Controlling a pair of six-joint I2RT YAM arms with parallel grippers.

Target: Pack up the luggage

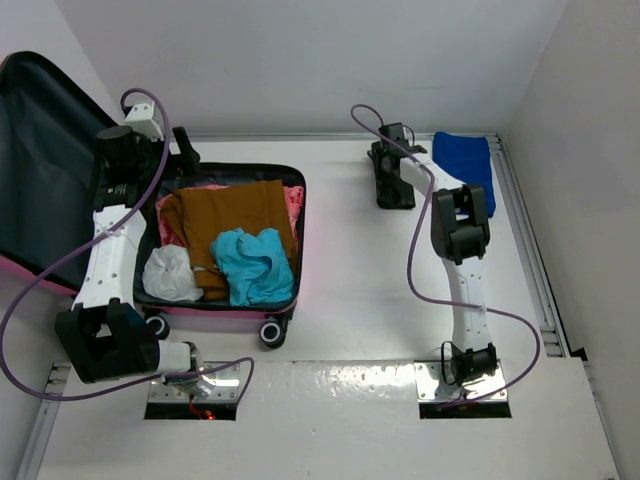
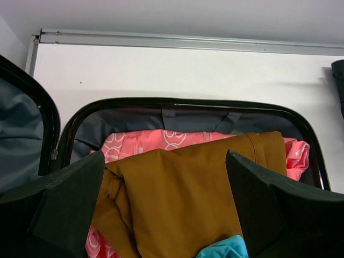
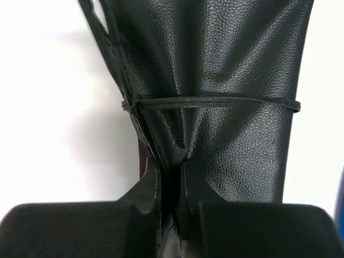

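The pink luggage lies open at the left, its dark lid folded back. Inside it are a brown garment, a pink patterned cloth, a teal cloth and a white bundle. My left gripper hovers over it, open, with nothing between its fingers; below them show the brown garment and the luggage rim. My right gripper is shut on a fold of a black leather pouch, which lies on the table at the far middle.
A folded blue cloth lies at the far right, just beyond the right arm's elbow. A metal rail runs along the table's right edge and another along the far edge. The walls stand close at the left, far and right sides.
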